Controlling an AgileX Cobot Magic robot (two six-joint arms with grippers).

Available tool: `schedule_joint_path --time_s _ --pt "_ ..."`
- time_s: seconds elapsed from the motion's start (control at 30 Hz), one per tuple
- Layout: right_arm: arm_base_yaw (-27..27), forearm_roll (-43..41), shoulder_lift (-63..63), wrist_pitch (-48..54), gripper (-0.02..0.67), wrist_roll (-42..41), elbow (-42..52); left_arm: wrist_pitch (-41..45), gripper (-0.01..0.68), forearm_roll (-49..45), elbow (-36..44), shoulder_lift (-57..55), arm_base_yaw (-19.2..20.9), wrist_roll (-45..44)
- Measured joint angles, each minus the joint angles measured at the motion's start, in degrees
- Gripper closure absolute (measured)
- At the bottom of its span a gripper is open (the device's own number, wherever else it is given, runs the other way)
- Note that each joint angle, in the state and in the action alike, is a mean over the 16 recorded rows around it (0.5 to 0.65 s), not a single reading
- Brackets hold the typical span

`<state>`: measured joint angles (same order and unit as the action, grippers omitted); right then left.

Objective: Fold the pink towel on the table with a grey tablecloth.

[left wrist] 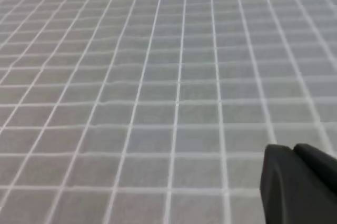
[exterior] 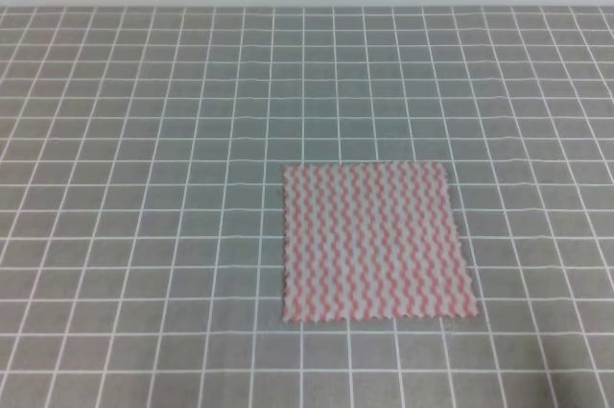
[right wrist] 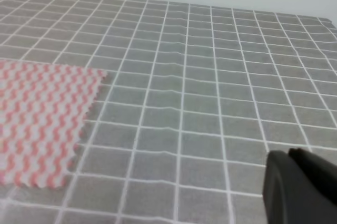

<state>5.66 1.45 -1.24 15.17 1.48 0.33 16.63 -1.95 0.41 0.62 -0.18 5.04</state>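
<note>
Pink-and-white wavy-striped square towel (exterior: 377, 243) lies flat and unfolded on the grey, white-gridded tablecloth (exterior: 144, 139), while only a dark corner of each gripper, left (left wrist: 300, 184) and right (right wrist: 301, 187), shows, its jaw state impossible to tell.

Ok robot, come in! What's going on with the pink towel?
Pink towel flat, unfolded on grey tablecloth. Left gripper and right gripper only partly visible, holding nothing seen. Nothing on the towel.

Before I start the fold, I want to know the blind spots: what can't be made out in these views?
- Towel: absent from the left wrist view; in the right wrist view its left part is cut off by the frame edge.
- Left gripper: only a dark corner shows; fingers cut off, open or shut unclear.
- Right gripper: same, cut off at the corner.
- Both arms: outside the high view.
</note>
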Motion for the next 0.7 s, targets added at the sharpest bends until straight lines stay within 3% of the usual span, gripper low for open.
schedule_joint_path --time_s 0.13,0.5,0.7 --pt "0.0 11.8 0.0 -1.9 0.669 0.1 0.1 -4.4 0.673 5.8 0.0 0.0 0.0 6.3" --pt "0.0 57.3 0.0 -8.9 0.669 0.2 -0.2 -17.9 0.673 25.8 0.0 0.2 0.0 23.2" --pt "0.0 67.9 0.0 -10.5 0.669 0.0 -0.3 -19.6 0.673 29.1 0.4 0.7 -0.1 24.2"
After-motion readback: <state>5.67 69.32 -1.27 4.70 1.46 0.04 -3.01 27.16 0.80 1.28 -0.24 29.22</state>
